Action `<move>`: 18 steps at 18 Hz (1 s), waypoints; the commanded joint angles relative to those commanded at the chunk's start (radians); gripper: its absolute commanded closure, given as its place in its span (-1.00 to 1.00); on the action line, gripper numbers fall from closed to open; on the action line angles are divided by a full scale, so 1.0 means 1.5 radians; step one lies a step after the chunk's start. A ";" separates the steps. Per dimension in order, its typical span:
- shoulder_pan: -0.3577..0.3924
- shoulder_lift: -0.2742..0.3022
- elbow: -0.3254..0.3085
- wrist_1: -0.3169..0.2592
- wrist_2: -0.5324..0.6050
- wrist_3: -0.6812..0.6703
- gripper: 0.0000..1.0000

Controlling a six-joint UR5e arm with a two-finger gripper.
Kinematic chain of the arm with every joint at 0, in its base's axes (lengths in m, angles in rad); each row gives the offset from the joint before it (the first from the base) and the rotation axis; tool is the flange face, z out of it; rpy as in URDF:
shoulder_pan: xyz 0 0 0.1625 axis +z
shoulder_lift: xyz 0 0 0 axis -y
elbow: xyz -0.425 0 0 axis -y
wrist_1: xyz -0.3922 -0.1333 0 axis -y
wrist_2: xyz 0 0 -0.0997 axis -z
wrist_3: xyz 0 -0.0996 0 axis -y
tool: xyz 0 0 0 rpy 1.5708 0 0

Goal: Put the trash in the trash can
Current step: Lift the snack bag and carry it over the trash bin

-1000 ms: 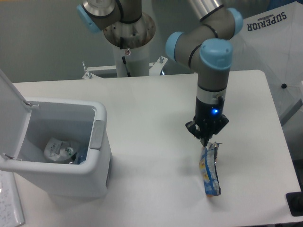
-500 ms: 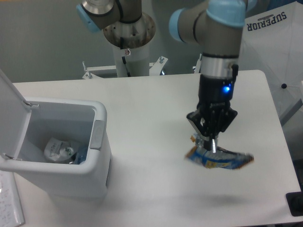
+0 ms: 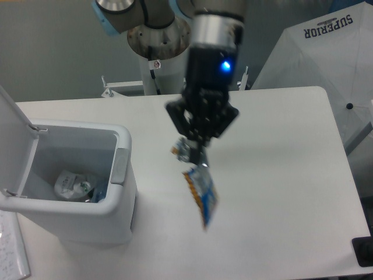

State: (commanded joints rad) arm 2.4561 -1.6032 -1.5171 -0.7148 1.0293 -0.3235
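Inside the open trash can lies the crushed bottle; jaws clench the dangling blue wrapper.

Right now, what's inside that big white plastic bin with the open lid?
Inside the white rectangular plastic bin lies a crushed clear plastic bottle. The near wall hides part of the bin floor, so anything lying there cannot be seen.

Arm links: silver-grey tubes, light blue joint caps.
Wrist: black housing, lit blue indicator.
Gripper: black, two fingers.
Base: white pedestal.
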 joint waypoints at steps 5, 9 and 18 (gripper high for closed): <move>-0.064 0.033 -0.025 0.000 0.001 -0.007 1.00; -0.103 0.045 -0.018 0.002 0.000 -0.015 1.00; -0.163 0.036 0.019 0.003 -0.006 -0.068 1.00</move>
State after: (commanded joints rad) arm 2.2121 -1.5493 -1.4880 -0.7102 1.0201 -0.4249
